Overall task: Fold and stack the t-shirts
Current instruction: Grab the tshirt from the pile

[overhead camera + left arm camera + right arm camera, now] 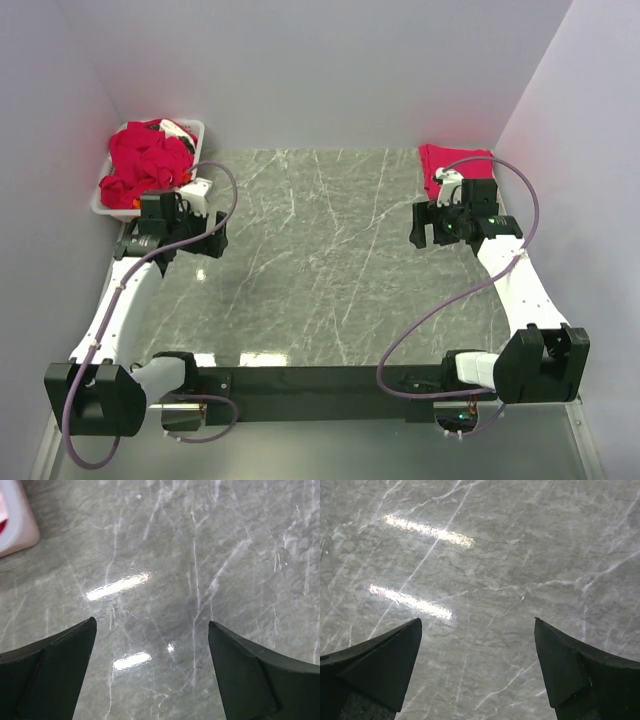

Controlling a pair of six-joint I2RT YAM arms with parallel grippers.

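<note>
2 wide-open, empty: left end effector [151,621], right end effector [477,619]; far t-shirt [440,165] partly hidden behind right arm [505,270].

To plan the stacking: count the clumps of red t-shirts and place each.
2. A crumpled heap fills the white basket at the table's far left; a flat pile lies at the far right, partly behind the right arm. Shirts per clump may be hidden.
</note>
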